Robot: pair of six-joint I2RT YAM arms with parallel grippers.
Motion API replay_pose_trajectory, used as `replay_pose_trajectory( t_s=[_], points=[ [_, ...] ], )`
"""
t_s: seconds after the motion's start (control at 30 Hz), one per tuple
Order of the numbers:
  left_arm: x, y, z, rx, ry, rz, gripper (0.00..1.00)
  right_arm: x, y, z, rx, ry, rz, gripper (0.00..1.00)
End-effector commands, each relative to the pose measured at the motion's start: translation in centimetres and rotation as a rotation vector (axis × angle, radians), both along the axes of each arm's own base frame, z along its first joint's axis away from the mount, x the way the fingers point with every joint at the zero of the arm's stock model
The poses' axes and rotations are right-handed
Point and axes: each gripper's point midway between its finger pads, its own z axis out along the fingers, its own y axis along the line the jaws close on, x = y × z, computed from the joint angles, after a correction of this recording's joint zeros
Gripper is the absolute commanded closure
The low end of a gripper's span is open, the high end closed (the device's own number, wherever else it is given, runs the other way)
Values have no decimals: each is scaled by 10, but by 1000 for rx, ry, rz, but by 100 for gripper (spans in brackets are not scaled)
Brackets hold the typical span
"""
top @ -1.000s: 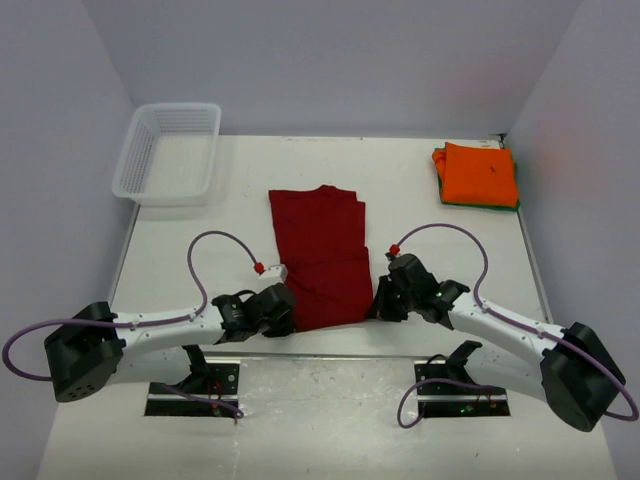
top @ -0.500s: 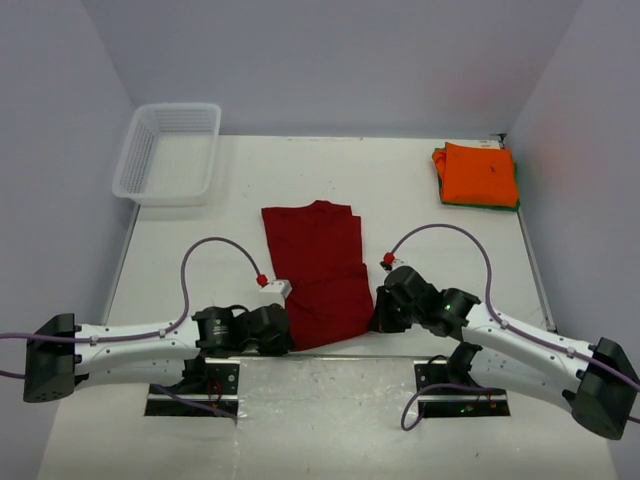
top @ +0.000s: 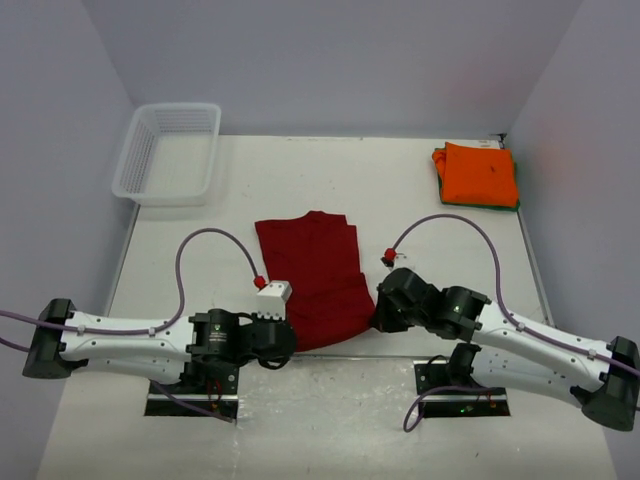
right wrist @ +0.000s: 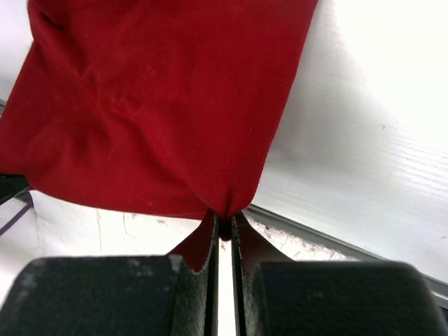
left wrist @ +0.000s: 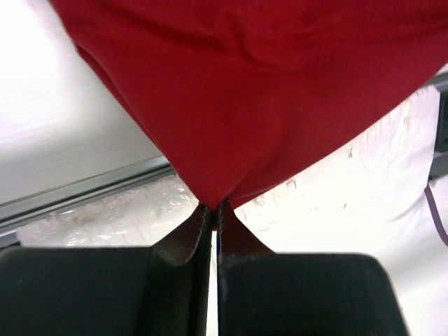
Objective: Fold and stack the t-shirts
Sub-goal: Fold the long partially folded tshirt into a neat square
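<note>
- White table [top: 400, 180] filled the pale-walled booth.
- At its near edge lay the dark red t-shirt [top: 315, 275].
- Its near corners were pinched tight by the left gripper [left wrist: 213, 206] and the right gripper [right wrist: 224, 225].
- Far right sat the orange t-shirt [top: 480, 173], folded.

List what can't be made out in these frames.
- Green shirt: top view, orange shirt covers all but an edge.
- Red shirt: both wrist views, far end cut off by frame.
- Left gripper and right gripper tips: top view, hidden under their own bodies.
</note>
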Motion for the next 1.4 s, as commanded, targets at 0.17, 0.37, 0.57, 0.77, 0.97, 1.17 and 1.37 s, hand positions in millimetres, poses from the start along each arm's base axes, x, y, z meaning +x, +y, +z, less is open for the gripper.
replay_pose_trajectory(
  t_s=[0.17, 0.37, 0.57, 0.77, 0.97, 1.17, 1.37],
  points=[
    [60, 18, 66, 20, -186, 168, 100, 45, 12, 60, -45, -171, -40, 100],
    [114, 28, 106, 47, -275, 211, 100, 91, 38, 90, -82, -223, -5, 100],
    [169, 39, 107, 116, -291, 210, 100, 139, 52, 109, -90, -242, 11, 100],
    [211, 51, 100, 153, -293, 225, 100, 175, 59, 111, -99, -227, 33, 100],
    [257, 69, 92, 181, -286, 257, 100, 215, 70, 97, -103, -178, 60, 100],
    [302, 81, 74, 211, -247, 290, 100, 253, 81, 70, -91, -98, 87, 100],
    [366, 82, 37, 228, -213, 275, 79, 297, 91, 39, -86, -22, 118, 86]
  ],
)
